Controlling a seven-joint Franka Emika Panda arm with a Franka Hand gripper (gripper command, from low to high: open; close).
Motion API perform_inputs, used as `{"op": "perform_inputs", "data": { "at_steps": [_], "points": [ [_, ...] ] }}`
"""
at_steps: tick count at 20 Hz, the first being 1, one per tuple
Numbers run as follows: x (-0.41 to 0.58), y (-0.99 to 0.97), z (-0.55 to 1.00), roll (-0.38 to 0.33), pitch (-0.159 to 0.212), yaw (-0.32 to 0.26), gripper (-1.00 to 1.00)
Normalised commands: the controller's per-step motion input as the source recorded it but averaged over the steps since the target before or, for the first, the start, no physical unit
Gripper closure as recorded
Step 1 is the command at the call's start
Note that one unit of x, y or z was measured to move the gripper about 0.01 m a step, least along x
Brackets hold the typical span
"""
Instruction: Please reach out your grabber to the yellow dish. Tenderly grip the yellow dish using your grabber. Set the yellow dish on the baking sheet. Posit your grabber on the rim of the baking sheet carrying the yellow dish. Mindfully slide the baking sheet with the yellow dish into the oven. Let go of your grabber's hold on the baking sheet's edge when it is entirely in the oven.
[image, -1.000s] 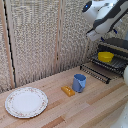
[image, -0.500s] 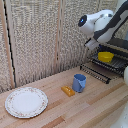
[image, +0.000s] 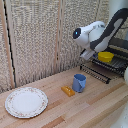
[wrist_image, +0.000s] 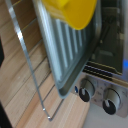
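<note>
The yellow dish (image: 105, 56) is a small bright bowl sitting on the baking sheet (image: 102, 70), which sticks out of the oven (image: 121, 47) at the exterior view's right. My white wrist (image: 89, 36) hangs just off the sheet's outer end, on the exterior view's left of the dish. The gripper's fingers are too blurred there to read. In the wrist view the yellow dish (wrist_image: 75, 12) rests on the ridged baking sheet (wrist_image: 64, 47), with the oven (wrist_image: 107, 52) and its knobs beside it. Nothing is seen held.
A blue mug (image: 79, 82) and a flat orange block (image: 67, 90) stand on the wooden table (image: 95, 107) in front of the rack. A large white patterned plate (image: 26, 102) lies at the exterior view's left. A slatted wall runs behind.
My arm has swung down and toward the exterior view's left, from above the oven to the sheet's outer end. The dish has stayed on the sheet.
</note>
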Motion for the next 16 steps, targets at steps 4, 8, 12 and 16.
{"op": "perform_inputs", "data": {
  "at_steps": [4, 8, 12, 16],
  "points": [
    [-0.097, 0.0, -0.25, -0.137, 0.325, 0.237, -1.0],
    [-0.05, -0.14, -0.01, -0.171, 0.208, 0.23, -1.0],
    [0.0, -0.31, -0.15, -0.125, 0.094, 0.25, -1.0],
    [0.0, -0.39, -0.11, -0.155, 0.002, 0.227, -1.0]
  ]
}}
